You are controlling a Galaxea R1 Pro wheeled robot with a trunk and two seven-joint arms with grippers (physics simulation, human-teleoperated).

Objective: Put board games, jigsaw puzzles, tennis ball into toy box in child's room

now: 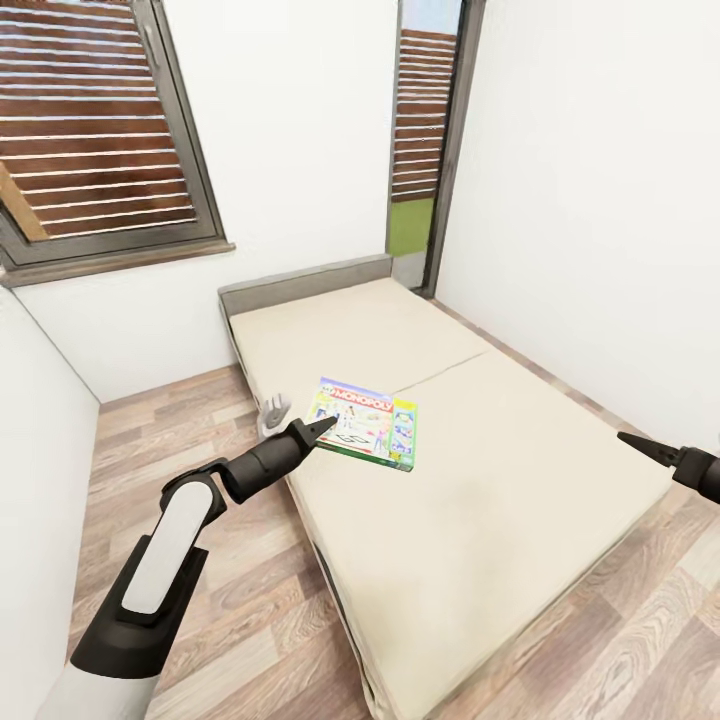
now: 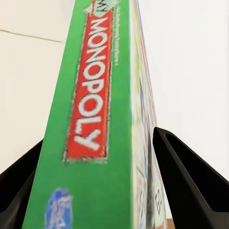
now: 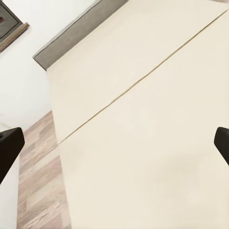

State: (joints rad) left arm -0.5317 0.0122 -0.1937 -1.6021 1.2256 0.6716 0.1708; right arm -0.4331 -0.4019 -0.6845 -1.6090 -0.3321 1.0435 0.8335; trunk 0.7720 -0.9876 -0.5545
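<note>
While the left gripper (image 2: 98, 181) has its two fingers (image 2: 191, 176) set on either side of the Monopoly box (image 2: 102, 119), pinching its edge, the box sits slightly raised at the near-left part of the bed (image 1: 500, 500), close to the mattress edge. Off to the other side, the right gripper (image 3: 114, 143) hangs spread wide over bare mattress, holding nothing. I judge this the pickup of one bed game. Next it calls for lifting the box clear, keeping the grip firm, then carrying it to the toy box on the table.
</note>
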